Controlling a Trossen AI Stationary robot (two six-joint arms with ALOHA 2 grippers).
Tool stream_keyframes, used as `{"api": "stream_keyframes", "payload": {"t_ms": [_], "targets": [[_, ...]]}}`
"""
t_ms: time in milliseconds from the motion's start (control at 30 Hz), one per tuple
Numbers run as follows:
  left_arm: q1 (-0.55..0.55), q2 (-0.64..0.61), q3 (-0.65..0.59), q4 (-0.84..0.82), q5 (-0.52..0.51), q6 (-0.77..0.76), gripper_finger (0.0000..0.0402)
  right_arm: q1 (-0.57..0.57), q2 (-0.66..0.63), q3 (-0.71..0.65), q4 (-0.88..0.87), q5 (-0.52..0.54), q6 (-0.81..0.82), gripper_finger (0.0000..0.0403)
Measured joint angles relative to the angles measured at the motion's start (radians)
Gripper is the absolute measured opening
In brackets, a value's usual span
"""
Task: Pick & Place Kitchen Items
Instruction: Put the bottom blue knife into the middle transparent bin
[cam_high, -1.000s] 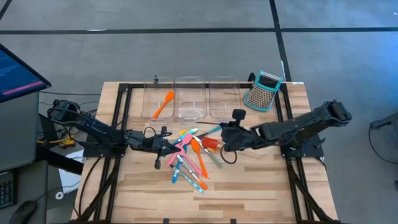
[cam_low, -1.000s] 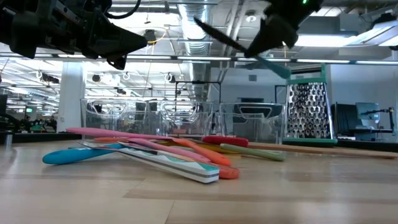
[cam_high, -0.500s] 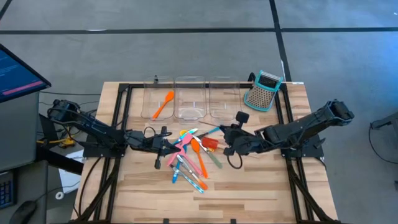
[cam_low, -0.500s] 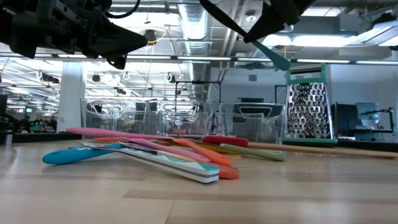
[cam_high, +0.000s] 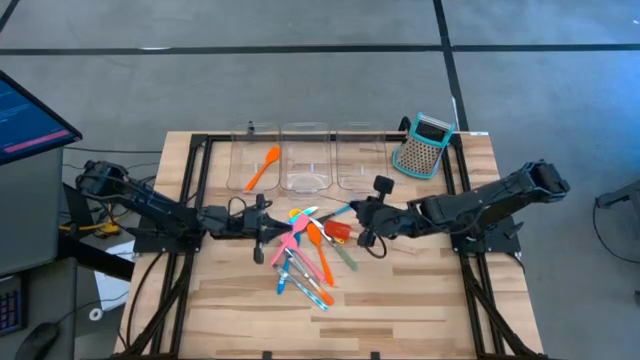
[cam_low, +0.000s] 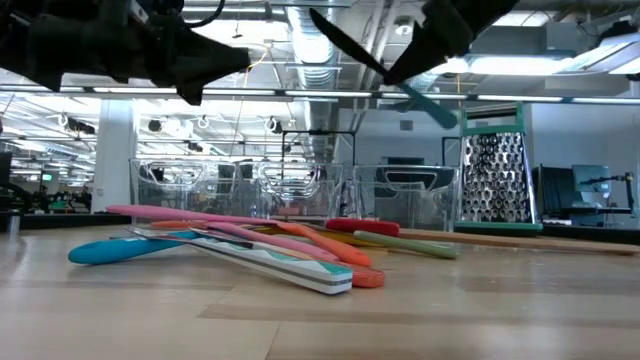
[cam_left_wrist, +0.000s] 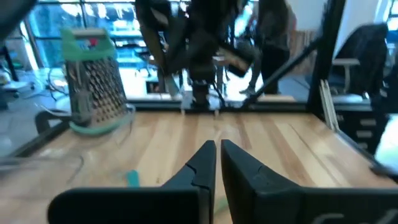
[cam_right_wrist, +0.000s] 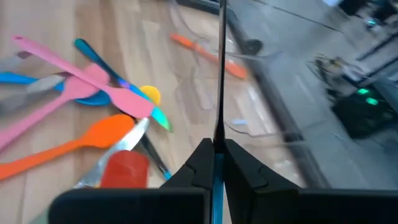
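High view, left to right: left gripper (cam_high: 262, 238) clenched, empty, above near edge of utensil pile (cam_high: 305, 255). Right gripper (cam_high: 366, 213) clenched on slim teal-handled knife with dark blade, held edge-on above pile. Judgement: carry level to clear plastic bins (cam_high: 305, 160); release only once inside walls.

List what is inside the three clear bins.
The left bin holds one orange spatula. The middle bin and right bin show nothing inside from above, though glare on their clear walls could hide something small.
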Motion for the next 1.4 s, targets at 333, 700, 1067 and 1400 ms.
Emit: {"api": "stream_keyframes", "payload": {"t_ms": [333, 700, 1067, 1400], "targets": [[0.155, 0.0, 0.0, 0.074, 0.086, -0.129, 0.0054, -0.112, 0.0, -0.19, 0.508, -0.264, -0.087, 0.0009], [0.195, 0.0, 0.0, 0.113, 0.087, -0.152, 0.0058, -0.164, 0.0, -0.447, 1.149, -0.347, -0.021, 0.0009], [0.195, 0.0, 0.0, 0.12, 0.088, -0.109, 0.0058, -0.13, 0.0, -0.468, 1.18, -0.31, -0.034, 0.0009], [0.205, 0.0, 0.074, 0.085, 0.091, -0.134, 0.0058, -0.139, 0.0, -0.468, 1.153, -0.309, -0.018, 0.0009]]}}
